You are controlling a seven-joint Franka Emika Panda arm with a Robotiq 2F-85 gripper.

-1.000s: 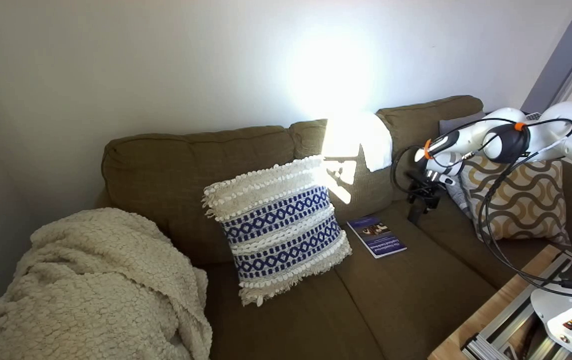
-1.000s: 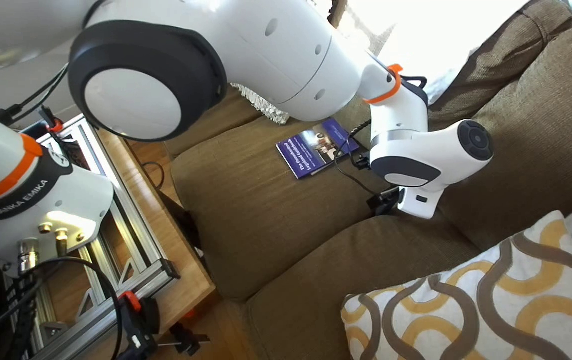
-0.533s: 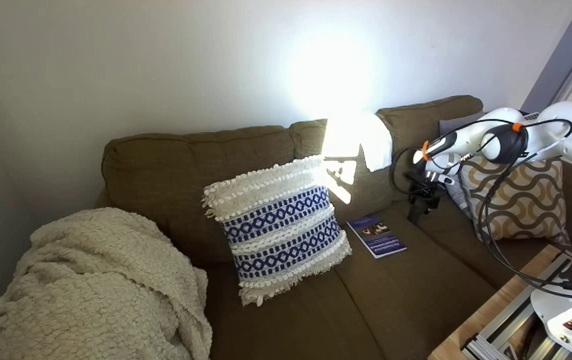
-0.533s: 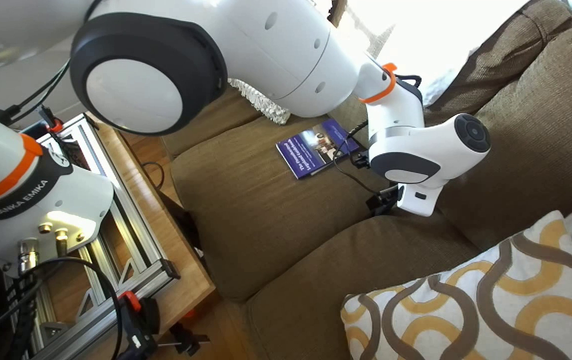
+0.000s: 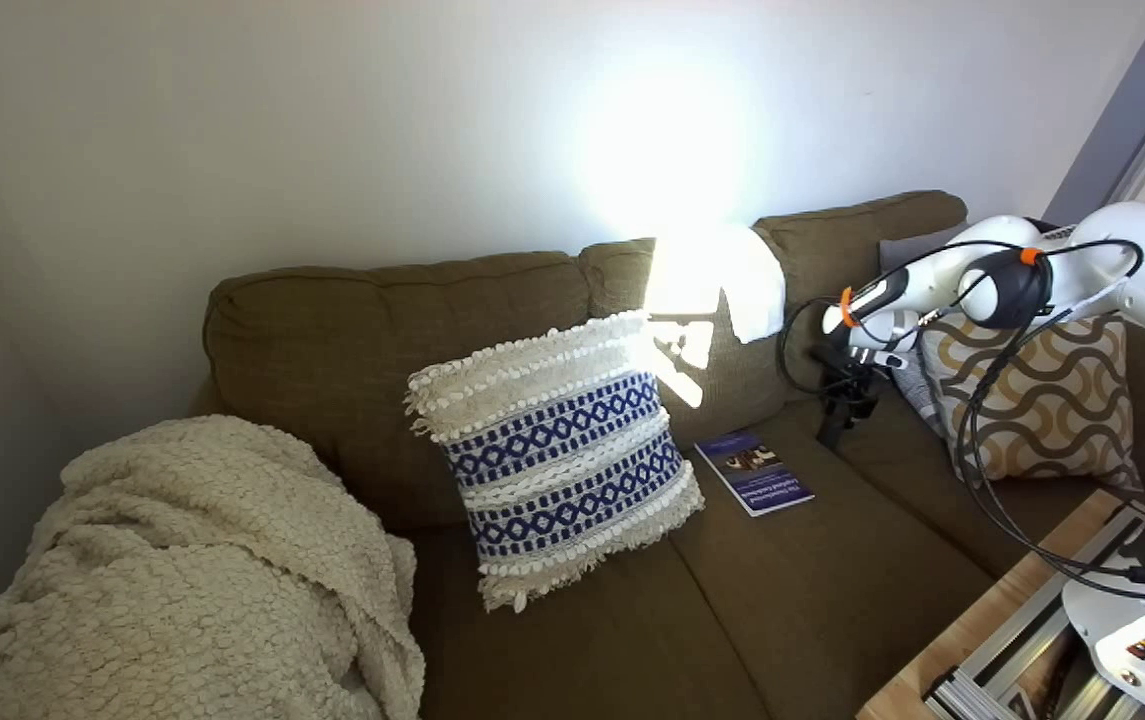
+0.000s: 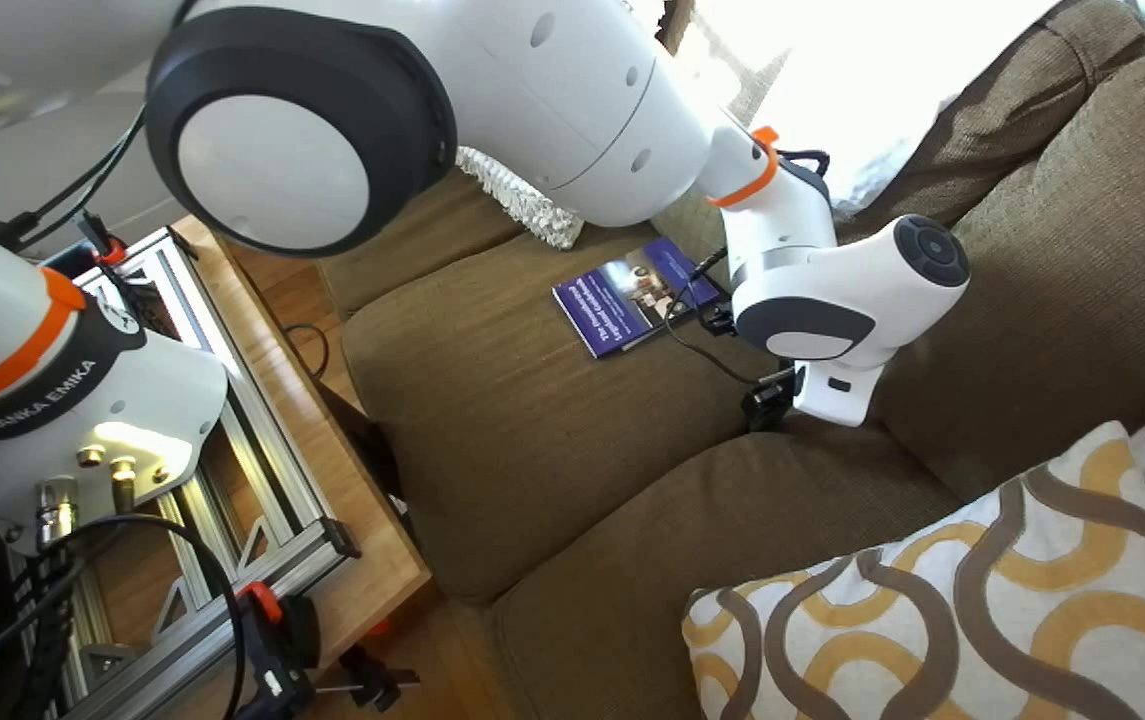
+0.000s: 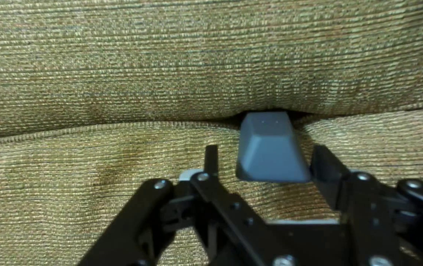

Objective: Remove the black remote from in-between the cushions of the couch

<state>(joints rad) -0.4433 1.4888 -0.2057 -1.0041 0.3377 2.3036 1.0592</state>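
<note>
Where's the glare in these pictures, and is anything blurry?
In an exterior view, a patch of the wall is burnt out to white; in both exterior views, the white cloth over the back of the couch is washed out too; in the wrist view, the gripper and the near end of the remote look soft, while the weave of the cushions is crisp.

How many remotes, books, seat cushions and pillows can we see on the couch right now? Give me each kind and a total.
Seat cushions: 3
Remote: 1, sticking up between cushions
Book: 1
Pillows: 2, the fringed pillow and the wavy-patterned pillow
Total: 7, leaving out grey fabric behind the wavy-patterned pillow, too hidden to tally
</note>
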